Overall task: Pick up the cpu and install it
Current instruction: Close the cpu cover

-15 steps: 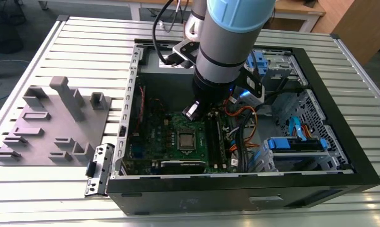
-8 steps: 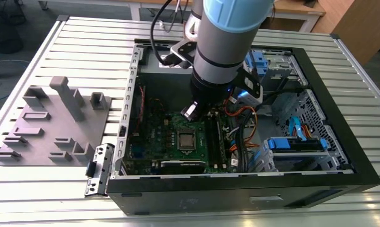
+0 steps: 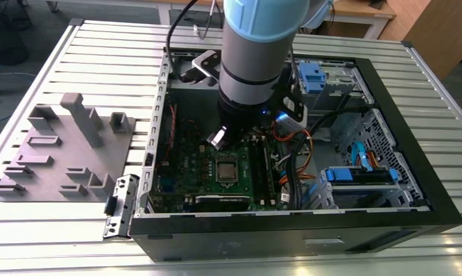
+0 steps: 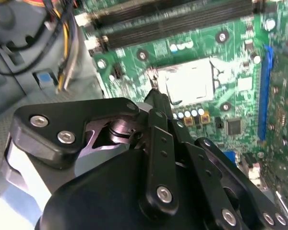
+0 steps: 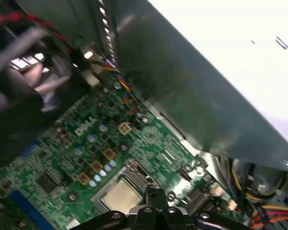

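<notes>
Slatted metal bench, open PC case [image 3: 384, 218]: cpu [image 4: 189, 81] in socket, light, rigid, fragile, grip by edges; gripper [image 4: 153, 98] apparently closed, empty.

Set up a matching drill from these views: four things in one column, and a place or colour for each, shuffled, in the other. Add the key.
Things
1. cpu
2. grey plastic tray
3. gripper
4. long slot

Places or colours
A. blue, on the motherboard
B. outside the computer case, at the exterior view's left
C. in the socket on the green board
D. just above the socket

Pairs: 1-C, 2-B, 3-D, 4-A
</notes>
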Tool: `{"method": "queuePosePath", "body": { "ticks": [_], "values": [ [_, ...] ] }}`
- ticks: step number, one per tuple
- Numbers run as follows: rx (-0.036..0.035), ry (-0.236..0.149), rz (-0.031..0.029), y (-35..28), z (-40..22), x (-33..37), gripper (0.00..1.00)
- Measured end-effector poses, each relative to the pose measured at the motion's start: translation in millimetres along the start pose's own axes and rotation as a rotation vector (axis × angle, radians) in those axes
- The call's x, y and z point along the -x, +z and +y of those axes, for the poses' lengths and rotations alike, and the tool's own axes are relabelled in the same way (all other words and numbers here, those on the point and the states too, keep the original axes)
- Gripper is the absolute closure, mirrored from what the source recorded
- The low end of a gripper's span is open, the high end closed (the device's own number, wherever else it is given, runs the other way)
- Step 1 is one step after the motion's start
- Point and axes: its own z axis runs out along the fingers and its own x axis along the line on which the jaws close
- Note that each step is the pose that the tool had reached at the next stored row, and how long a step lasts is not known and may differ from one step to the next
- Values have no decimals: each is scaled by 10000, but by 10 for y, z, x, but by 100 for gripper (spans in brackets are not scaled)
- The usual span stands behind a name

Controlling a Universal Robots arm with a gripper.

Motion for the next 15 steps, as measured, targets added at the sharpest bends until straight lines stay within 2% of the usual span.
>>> {"method": "queuePosePath", "body": {
  "ticks": [2,5,8,12,15],
  "values": [
    [-10,-1,-10,-2,12,-56,89],
    [-24,-35,8,-9,-19,-100,89],
    [-60,-186,70,-8,-24,-105,89],
    [-59,-216,75,-9,-24,-105,89],
    [-32,-585,106,-9,-24,-105,89]
  ]
}}
